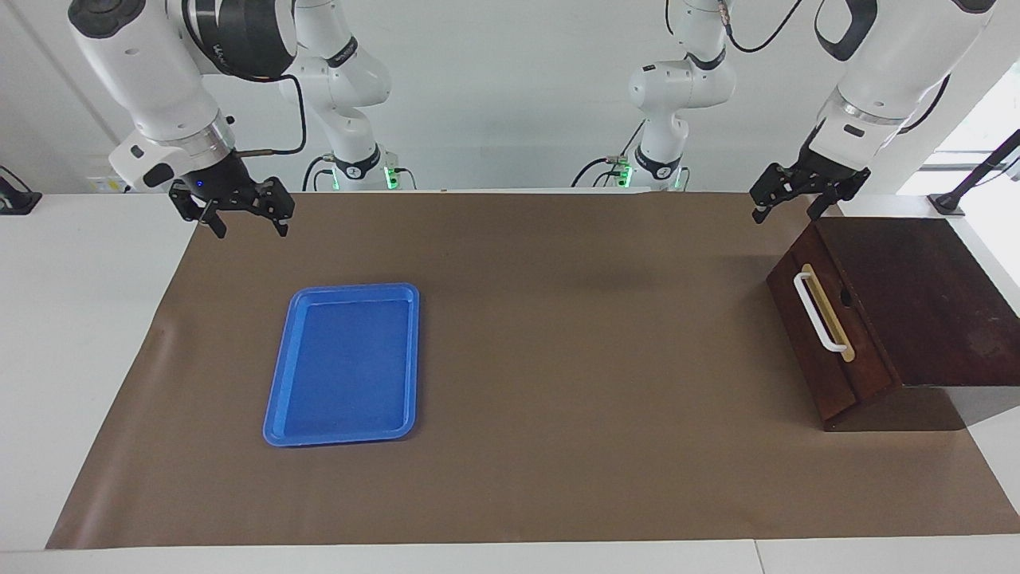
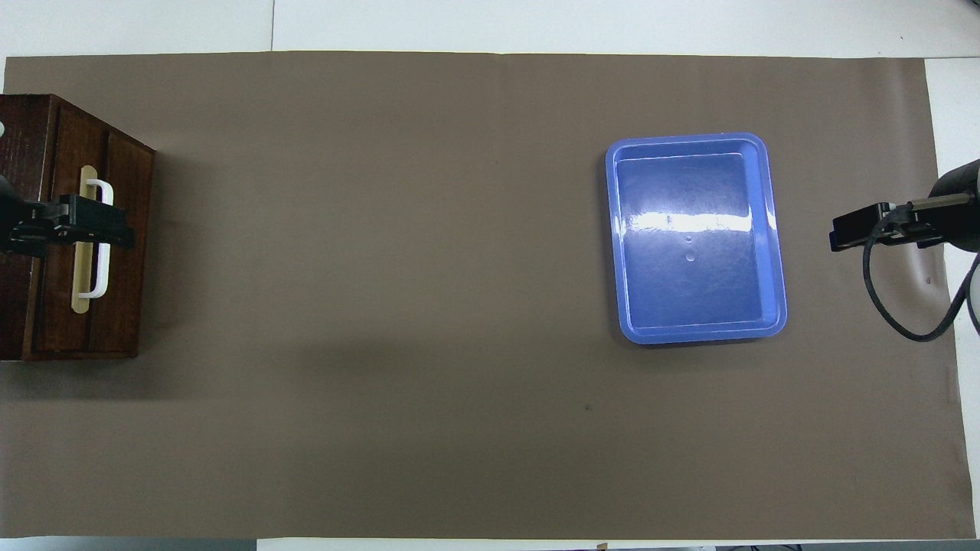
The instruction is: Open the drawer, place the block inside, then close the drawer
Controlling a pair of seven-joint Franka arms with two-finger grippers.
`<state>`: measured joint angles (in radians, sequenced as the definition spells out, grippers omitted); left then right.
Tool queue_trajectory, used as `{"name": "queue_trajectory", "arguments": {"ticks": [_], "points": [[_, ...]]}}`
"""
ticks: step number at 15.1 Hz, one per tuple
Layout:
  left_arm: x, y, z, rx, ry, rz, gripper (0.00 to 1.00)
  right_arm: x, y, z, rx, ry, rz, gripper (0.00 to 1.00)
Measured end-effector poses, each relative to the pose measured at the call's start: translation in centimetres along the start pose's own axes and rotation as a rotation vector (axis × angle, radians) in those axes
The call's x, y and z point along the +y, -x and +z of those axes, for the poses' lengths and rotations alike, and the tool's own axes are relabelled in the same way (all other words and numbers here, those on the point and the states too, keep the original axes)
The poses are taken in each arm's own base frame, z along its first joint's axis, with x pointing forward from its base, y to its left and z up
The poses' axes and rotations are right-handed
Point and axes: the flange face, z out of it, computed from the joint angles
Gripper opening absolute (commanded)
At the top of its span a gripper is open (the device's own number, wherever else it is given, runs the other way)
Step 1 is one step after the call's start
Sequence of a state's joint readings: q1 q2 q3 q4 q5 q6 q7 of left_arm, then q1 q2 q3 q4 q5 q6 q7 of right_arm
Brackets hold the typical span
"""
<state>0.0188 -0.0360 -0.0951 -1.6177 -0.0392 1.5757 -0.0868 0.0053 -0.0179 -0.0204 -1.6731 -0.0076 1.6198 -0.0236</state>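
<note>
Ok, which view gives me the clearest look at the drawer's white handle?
The facing view: the white handle shows whole on the shut drawer, with the left gripper raised clear of it. In the overhead view that open gripper crosses the handle and hides its middle.

Counting it off as it stands: two arms in play, each with one gripper, so two grippers, the left gripper (image 1: 785,206) and the right gripper (image 1: 249,221). Each carries two fingers, four in all. One surface (image 1: 80,319) underneath, and one brown mat (image 1: 558,359) spread across it. On the mat, one blue tray (image 1: 271,414), and nothing shows inside it. One dark wooden box (image 1: 924,295), and in its front one drawer (image 1: 813,359). On that drawer, one white handle (image 1: 818,312), mounted on one tan strip (image 1: 841,339). Blocks in sight: zero in either view.
</note>
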Motion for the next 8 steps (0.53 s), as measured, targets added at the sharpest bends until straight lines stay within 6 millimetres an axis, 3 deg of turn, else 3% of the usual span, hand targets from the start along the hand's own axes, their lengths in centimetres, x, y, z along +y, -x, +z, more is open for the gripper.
{"name": "queue_trajectory", "arguments": {"ticks": [8], "points": [[-0.77,-0.07,-0.04,0.001,-0.001,0.037,1.0,0.0,0.0,0.0,0.0,0.0,0.0,1.0]]}}
